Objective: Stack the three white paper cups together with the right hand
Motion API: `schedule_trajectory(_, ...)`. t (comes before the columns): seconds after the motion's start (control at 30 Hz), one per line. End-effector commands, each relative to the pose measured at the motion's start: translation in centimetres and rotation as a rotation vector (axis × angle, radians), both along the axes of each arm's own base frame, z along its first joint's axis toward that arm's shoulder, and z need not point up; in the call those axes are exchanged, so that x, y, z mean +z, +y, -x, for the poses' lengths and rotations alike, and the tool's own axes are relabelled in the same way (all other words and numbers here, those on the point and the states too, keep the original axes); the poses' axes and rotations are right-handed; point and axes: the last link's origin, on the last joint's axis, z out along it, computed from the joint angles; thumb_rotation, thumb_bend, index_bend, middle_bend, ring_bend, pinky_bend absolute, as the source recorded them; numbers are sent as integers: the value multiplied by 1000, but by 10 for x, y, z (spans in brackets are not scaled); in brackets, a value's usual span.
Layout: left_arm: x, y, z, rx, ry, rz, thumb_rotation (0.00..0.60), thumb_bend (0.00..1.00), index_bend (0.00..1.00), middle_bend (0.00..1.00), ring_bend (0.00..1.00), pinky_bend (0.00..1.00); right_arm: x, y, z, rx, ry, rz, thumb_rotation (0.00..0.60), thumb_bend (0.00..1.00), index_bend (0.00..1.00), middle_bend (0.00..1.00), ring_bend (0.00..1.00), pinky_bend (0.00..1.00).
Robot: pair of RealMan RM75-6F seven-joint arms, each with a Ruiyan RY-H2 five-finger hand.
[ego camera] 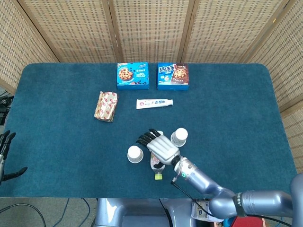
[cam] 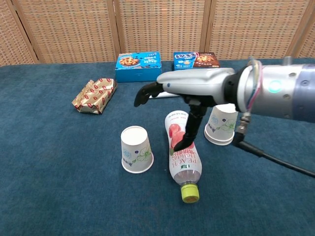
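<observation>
- R hand (cam: 189, 91) spread open, holds nothing, above bottle (cam: 182, 152).
- Lone cup (cam: 136, 149) just to its left, inverted.
- Cup stack (cam: 221, 124) to its right; looks like two nested, can't confirm.
- Left to do: join lone cup w/ stack.

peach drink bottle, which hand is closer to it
Right. The right hand hovers open directly over the peach drink bottle; the left hand sits far off at the table's left edge.

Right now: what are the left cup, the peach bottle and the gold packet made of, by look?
Left cup: matte white paper, rolled rim, printed leaves.
Peach bottle: clear glossy plastic under a printed sleeve, yellow-green cap.
Gold packet: shiny, crinkled wrapper; probably foil or metallised film.
</observation>
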Motion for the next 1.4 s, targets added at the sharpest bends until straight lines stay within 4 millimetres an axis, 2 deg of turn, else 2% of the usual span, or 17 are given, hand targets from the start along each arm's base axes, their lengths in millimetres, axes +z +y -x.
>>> schedule_trajectory(0.03, 1, 2, 1, 7, -7, -1, 600, 128, 0, 0, 0, 0, -19, -2, -20, 8, -8, -31, 600, 35, 204, 234, 150, 95)
schedule_trajectory(0.23, 5, 5, 5, 21, -23, 3, 600, 127, 0, 0, 0, 0, -54, -9, -40, -19, 4, -46, 600, 48, 205, 239, 154, 97)
schedule_trajectory(0.33, 6, 5, 6, 25, -30, 2, 600, 128, 0, 0, 0, 0, -65, -12, -45, -30, 19, -44, 600, 70, 219, 249, 169, 100)
schedule_trajectory(0.5, 8, 7, 9, 36, -39, 9, 600, 127, 0, 0, 0, 0, -74, -21, -45, -42, 50, -18, 600, 144, 238, 302, 249, 134)
schedule_trajectory(0.63, 7, 9, 11, 40, -41, 15, 600, 128, 0, 0, 0, 0, -76, -26, -40, -50, 81, -3, 600, 190, 293, 406, 358, 167)
schedule_trajectory(0.77, 6, 10, 10, 38, -37, 23, 600, 128, 0, 0, 0, 0, -74, -28, -39, -56, 84, 0, 600, 220, 388, 506, 435, 182)
schedule_trajectory(0.93, 5, 10, 10, 36, -36, 27, 600, 128, 0, 0, 0, 0, -74, -30, -39, -62, 73, 11, 600, 265, 513, 560, 450, 187)
schedule_trajectory(1.2, 4, 11, 11, 40, -36, 36, 600, 127, 0, 0, 0, 0, -61, -29, -39, -69, 21, 9, 600, 283, 524, 565, 450, 192)
schedule_trajectory(1.3, 4, 11, 11, 40, -33, 34, 600, 127, 0, 0, 0, 0, -47, -28, -42, -65, -18, 9, 600, 283, 524, 561, 450, 219)
schedule_trajectory(1.4, 3, 12, 12, 44, -29, 36, 600, 128, 0, 0, 0, 0, -23, -30, -44, -59, -70, 29, 600, 284, 524, 558, 450, 229)
